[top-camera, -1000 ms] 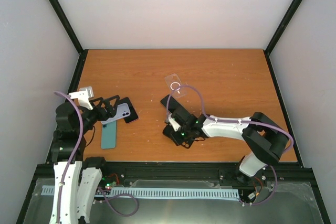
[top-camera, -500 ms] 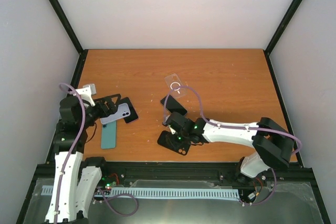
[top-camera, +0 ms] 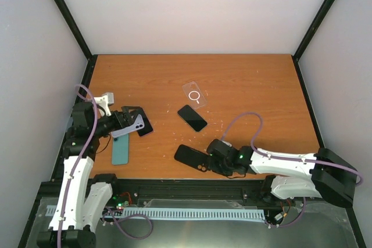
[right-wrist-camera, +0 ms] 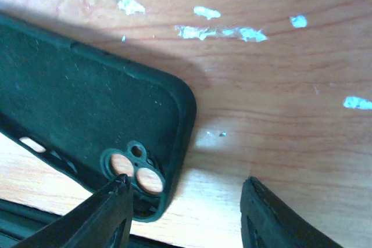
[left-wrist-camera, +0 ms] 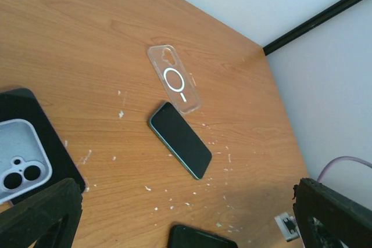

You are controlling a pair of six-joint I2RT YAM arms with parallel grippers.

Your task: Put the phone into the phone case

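A dark phone (top-camera: 192, 118) lies screen up mid-table, also in the left wrist view (left-wrist-camera: 180, 139). A clear case (top-camera: 195, 94) with a white ring lies just beyond it (left-wrist-camera: 174, 79). A dark green case (top-camera: 190, 156) lies open side up near the front edge (right-wrist-camera: 87, 97). My right gripper (top-camera: 213, 158) is open and low at that case's camera-hole corner (right-wrist-camera: 183, 187); its left fingertip (right-wrist-camera: 113, 201) is at the corner, and I cannot tell if it touches. My left gripper (top-camera: 129, 120) is open (left-wrist-camera: 187, 193) above a lavender case (left-wrist-camera: 20, 164).
The lavender case (top-camera: 131, 124) lies open side up on a black slab (top-camera: 144, 124) at the left. A teal phone (top-camera: 120, 150) lies near the left front edge. White flecks are scattered over the wood (left-wrist-camera: 157, 187). Black frame posts stand at the table's corners.
My right gripper dragged the dark green case toward the front edge, let it go and drew back to the right. The left arm shifted slightly to the right.
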